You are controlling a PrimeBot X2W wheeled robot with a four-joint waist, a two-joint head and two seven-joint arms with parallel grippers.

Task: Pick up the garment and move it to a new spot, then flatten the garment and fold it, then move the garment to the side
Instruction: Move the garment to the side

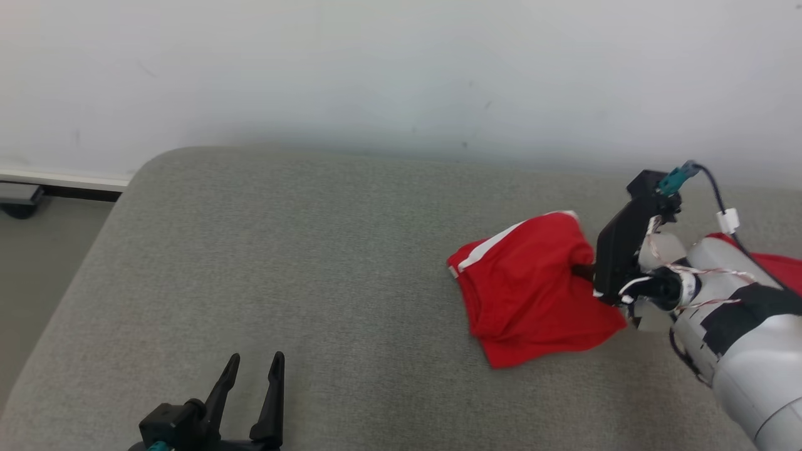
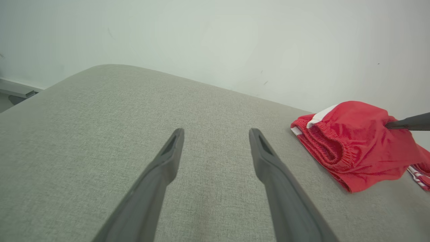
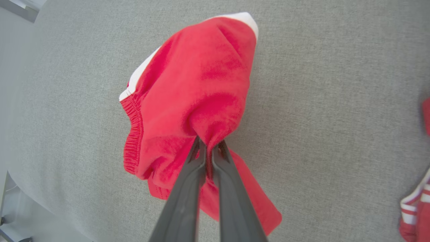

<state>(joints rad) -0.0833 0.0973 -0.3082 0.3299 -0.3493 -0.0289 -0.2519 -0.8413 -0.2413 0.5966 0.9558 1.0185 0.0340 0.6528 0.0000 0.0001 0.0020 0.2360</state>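
Note:
The garment (image 1: 526, 288) is a pair of red shorts with a white side stripe and an elastic waistband, lying bunched on the grey cushion at the right. My right gripper (image 1: 579, 270) is shut on a pinch of its red fabric near the middle, pulling the cloth into a peak (image 3: 208, 134). In the right wrist view its fingers (image 3: 188, 188) press together around that fold. My left gripper (image 1: 254, 366) stands open and empty low at the left, well away from the shorts (image 2: 352, 141). The right gripper's dark fingertip (image 2: 408, 122) pokes into the cloth in the left wrist view.
The grey cushion (image 1: 301, 263) spreads wide to the left and front, with a rounded far-left corner. A pale wall (image 1: 401, 75) rises behind it. Another red-and-white striped cloth (image 3: 415, 208) lies at the far right, partly behind my right arm (image 1: 777, 269).

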